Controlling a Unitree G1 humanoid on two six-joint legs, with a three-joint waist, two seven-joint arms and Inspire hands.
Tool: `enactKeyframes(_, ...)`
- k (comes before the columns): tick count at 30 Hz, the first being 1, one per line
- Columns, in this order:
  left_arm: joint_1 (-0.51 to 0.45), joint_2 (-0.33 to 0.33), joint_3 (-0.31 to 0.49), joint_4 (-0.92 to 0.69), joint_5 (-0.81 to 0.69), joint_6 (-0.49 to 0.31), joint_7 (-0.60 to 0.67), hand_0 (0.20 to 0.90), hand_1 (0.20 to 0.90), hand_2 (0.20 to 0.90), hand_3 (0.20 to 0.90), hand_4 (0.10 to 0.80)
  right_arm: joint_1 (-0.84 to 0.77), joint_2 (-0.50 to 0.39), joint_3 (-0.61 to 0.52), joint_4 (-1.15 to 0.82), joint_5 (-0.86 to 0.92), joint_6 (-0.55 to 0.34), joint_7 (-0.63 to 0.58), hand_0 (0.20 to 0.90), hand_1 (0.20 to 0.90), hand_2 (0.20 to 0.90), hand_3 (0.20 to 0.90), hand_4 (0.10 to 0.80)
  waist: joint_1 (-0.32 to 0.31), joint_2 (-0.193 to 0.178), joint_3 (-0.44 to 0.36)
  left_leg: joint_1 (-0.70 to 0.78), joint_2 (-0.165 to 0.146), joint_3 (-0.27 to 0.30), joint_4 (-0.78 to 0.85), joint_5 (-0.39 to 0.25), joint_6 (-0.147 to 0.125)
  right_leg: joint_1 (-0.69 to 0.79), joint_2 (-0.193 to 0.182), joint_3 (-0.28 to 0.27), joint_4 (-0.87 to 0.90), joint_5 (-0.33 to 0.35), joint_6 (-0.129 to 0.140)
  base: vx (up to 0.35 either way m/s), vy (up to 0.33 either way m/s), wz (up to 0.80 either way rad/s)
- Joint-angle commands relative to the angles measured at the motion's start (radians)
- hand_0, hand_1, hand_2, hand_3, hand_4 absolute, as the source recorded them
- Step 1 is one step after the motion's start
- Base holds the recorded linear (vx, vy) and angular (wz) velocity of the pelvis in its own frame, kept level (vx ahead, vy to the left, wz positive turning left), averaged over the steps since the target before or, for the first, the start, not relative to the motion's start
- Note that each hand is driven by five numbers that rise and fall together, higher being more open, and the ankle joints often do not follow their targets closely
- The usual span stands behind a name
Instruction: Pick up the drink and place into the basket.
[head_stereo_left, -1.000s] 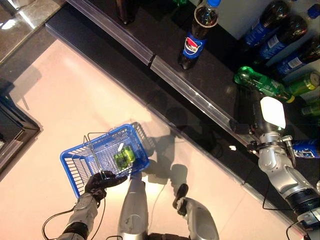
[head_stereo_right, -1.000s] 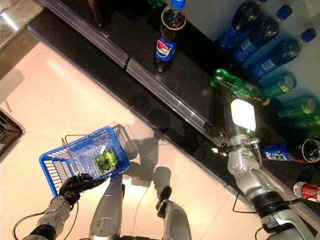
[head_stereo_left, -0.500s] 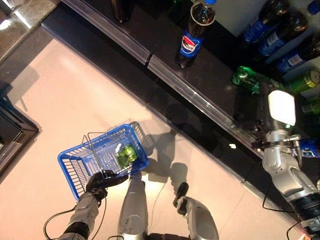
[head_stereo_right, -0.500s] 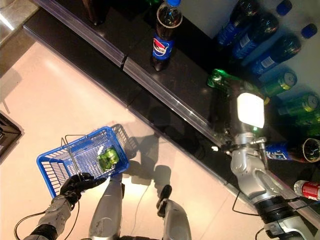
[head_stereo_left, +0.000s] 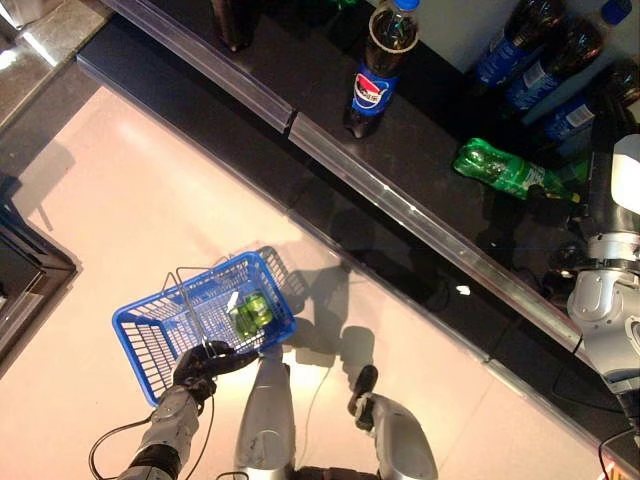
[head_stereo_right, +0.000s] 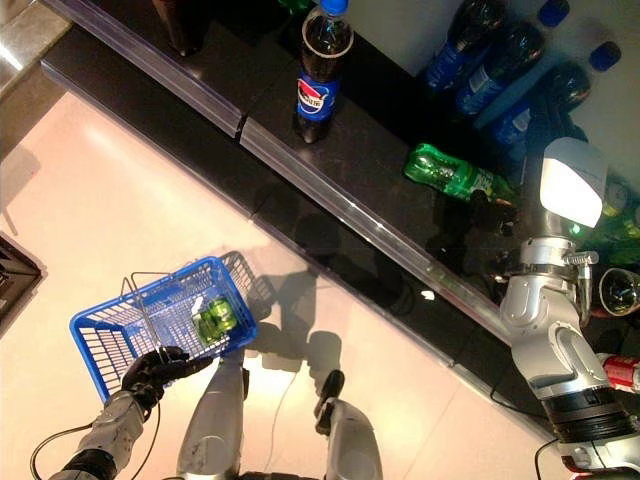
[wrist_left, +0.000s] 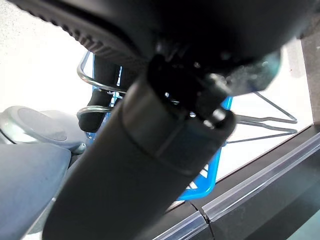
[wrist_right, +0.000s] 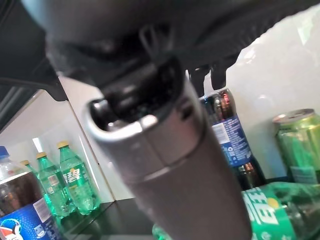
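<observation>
Drink (head_stereo_left: 505, 171) on shelf beside raised right hand (head_stereo_right: 571, 180), grip unclear; left hand (head_stereo_left: 203, 363) clasping basket (head_stereo_left: 150, 328).

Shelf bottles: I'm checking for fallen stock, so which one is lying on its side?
The green bottle, toppled flat on the dark shelf near the right arm. The dark cola bottles around it stand upright.

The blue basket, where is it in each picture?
Left eye view: the blue basket is low on the left, hanging over the pale floor.
Right eye view: the basket is low on the left again.
Left wrist view: part of its blue wall and wire handles peek out behind the dark robot hand.
Right wrist view: not in it.
Shared landmark: the green drink inside the basket, in both eye views.
</observation>
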Motion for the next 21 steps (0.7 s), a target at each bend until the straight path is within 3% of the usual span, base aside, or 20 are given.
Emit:
enactKeyframes(1, 0.157, -0.037, -0.055, 0.022, 0.043, 0.006, -0.016, 0.3, 0.3, 0.3, 0.2, 0.1, -0.101, -0.131, -0.038, 0.009, -0.012, -0.018, -0.047, 0.9, 0.9, 0.9, 0.9, 0.8, -0.01, 0.043, -0.052, 0.035, 0.008, -0.038, 0.097, -0.149, 0.023, -0.119, -0.004, 0.011, 0.077, 0.093, -0.044, 0.0, 0.0, 0.0)
enactKeyframes(8, 0.145, -0.024, -0.079, 0.003, 0.024, 0.016, -0.015, 0.3, 0.3, 0.3, 0.2, 0.1, -0.222, -0.131, 0.077, 0.137, 0.012, -0.056, -0.004, 0.9, 0.9, 0.9, 0.9, 0.8, 0.004, 0.049, -0.025, 0.006, -0.002, -0.046, 0.115, -0.145, 0.031, -0.143, -0.007, 0.009, 0.086, 0.103, -0.049, -0.001, 0.004, -0.01)
enactKeyframes(21, 0.122, -0.008, -0.117, -0.028, -0.012, 0.019, -0.021, 0.3, 0.3, 0.3, 0.2, 0.1, -0.404, -0.121, 0.196, 0.275, 0.037, -0.036, -0.023, 0.9, 0.9, 0.9, 0.9, 0.8, 0.018, 0.062, -0.008, -0.057, -0.019, -0.047, 0.137, -0.146, 0.045, -0.208, -0.016, 0.013, 0.1, 0.117, -0.043, -0.001, 0.004, -0.01)
